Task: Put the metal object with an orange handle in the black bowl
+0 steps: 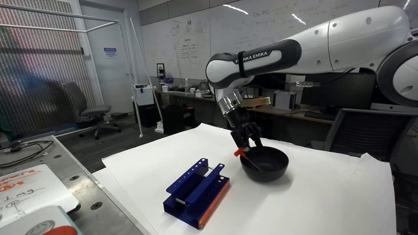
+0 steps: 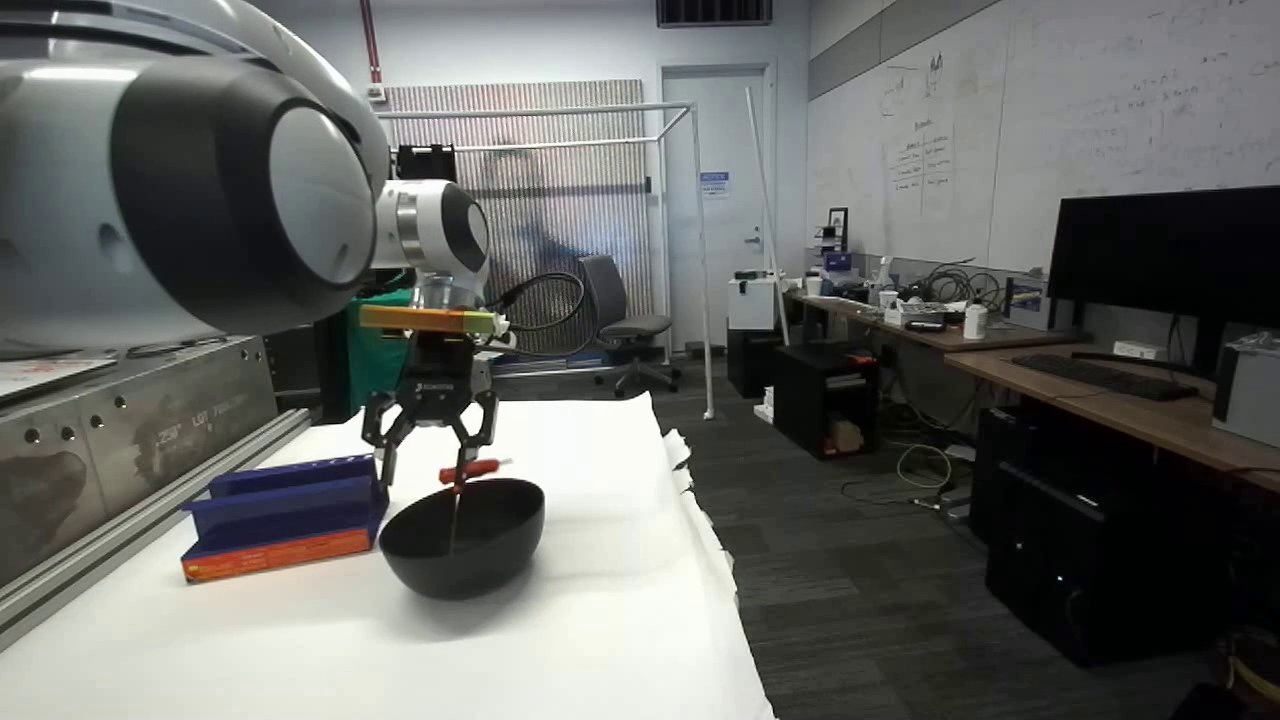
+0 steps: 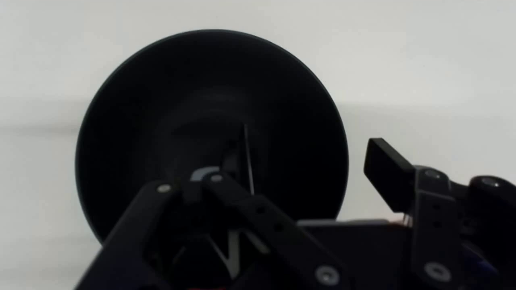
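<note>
The black bowl (image 1: 271, 174) stands on the white-covered table; it also shows in an exterior view (image 2: 460, 575), where its rim slants, and in the wrist view (image 3: 290, 100). The metal object with an orange handle leans in it: the red-orange handle (image 1: 239, 152) is up at the rim, also seen in an exterior view (image 2: 478, 470), and the thin rod (image 3: 248, 165) slopes down into the bowl. My gripper (image 2: 422, 485) is open, low at the bowl, one finger over the bowl beside the rod, the other outside the rim. Whether that finger touches the handle cannot be told.
A blue and orange slotted rack (image 1: 196, 192) stands close beside the bowl; it also shows in an exterior view (image 2: 280, 510). A metal bench edge (image 1: 88, 186) runs along one side of the table. A desk with monitors (image 1: 339, 91) and a chair (image 1: 372, 133) stand behind.
</note>
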Controlling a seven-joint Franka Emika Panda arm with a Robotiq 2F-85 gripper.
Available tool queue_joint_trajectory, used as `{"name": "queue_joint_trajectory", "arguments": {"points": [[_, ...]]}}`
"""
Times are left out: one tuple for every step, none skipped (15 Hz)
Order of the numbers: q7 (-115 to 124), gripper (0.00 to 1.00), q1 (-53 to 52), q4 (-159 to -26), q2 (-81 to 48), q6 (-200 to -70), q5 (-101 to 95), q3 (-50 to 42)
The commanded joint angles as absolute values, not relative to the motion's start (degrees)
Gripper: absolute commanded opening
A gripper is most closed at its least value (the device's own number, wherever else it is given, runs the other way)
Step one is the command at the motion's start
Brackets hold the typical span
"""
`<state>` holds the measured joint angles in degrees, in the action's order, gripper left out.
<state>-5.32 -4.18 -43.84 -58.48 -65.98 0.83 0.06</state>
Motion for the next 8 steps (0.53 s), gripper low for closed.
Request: {"name": "queue_joint_trajectory", "arguments": {"points": [[-6.4, 1.00, -2.9, -42.6, -58.2, -67.2, 3.5, 1.4], [-7.2, 1.00, -2.7, -43.0, -57.8, -68.7, 3.9, 1.8], [-8.4, 1.00, -2.5, -43.4, -57.2, -70.3, 4.3, 2.3], [-9.8, 1.00, -2.3, -43.9, -56.3, -72.6, 4.8, 2.8], [-11.1, 1.00, -2.3, -44.2, -55.7, -74.8, 5.0, 3.2], [-12.4, 1.00, -2.4, -44.6, -55.1, -77.0, 4.9, 3.5], [-13.7, 1.00, -2.7, -45.2, -54.1, -79.4, 4.4, 3.7], [-14.9, 1.00, -2.8, -46.1, -52.8, -81.4, 4.0, 3.9]]}}
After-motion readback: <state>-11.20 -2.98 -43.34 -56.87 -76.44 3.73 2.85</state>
